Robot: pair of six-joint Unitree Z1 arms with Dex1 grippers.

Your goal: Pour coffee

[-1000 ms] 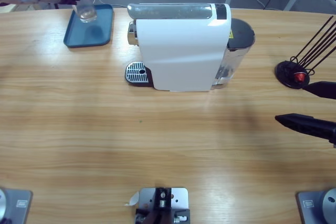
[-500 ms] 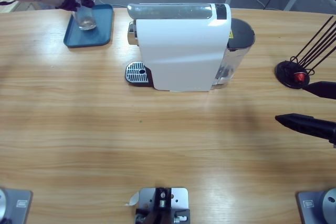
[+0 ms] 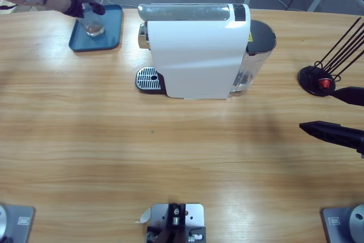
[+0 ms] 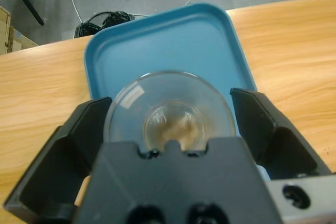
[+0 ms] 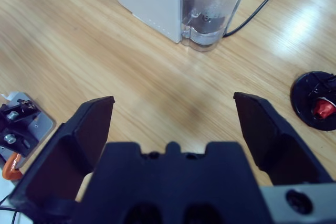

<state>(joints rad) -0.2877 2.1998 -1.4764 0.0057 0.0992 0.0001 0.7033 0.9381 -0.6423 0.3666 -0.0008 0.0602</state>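
Left gripper (image 4: 170, 111) jaws spread around clear glass (image 4: 169, 111), one on each side; contact not discernible, so grip uncertain. Glass upright, mouth up, over blue tray (image 4: 157, 40) at table's far left corner; lower part hidden behind gripper body. High view: glass (image 3: 94, 24) partly masked by gripper (image 3: 85, 8). Right gripper (image 5: 170, 116) wide open, empty, above bare wood (image 5: 79, 35); arm cut off at right edge. White coffee machine (image 3: 196, 49) mid-table, drip grate (image 3: 148, 77) facing left. Black stand (image 3: 319, 79) far right.

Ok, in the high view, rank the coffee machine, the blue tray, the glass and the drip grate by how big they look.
1. coffee machine
2. blue tray
3. glass, drip grate: look much alike, and the left gripper covers part of the glass, so unranked.
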